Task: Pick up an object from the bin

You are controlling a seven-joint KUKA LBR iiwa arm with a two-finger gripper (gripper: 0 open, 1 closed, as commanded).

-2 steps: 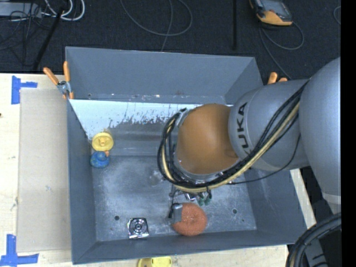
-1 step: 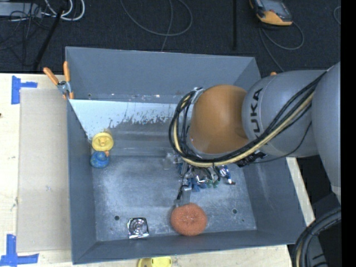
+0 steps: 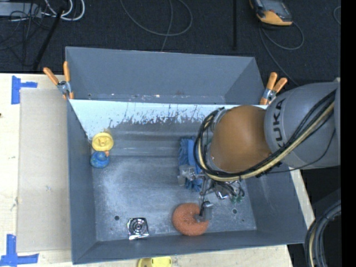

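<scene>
Orange-brown round obj.: on floor of grey bin, near the wall at the view's lower edge, right of centre. Gripper stands over its upper right edge; claw state can't be told, wrist hides it. Just above: blue obj.. Lower left: small silver piece. Far left: yellow-and-blue toy.

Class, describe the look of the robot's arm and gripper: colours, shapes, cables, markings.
The arm is grey and rounded, with dark KUKA lettering. An orange-brown dome cover caps its wrist, ringed by black and yellow cables. The gripper is small and dark.
</scene>
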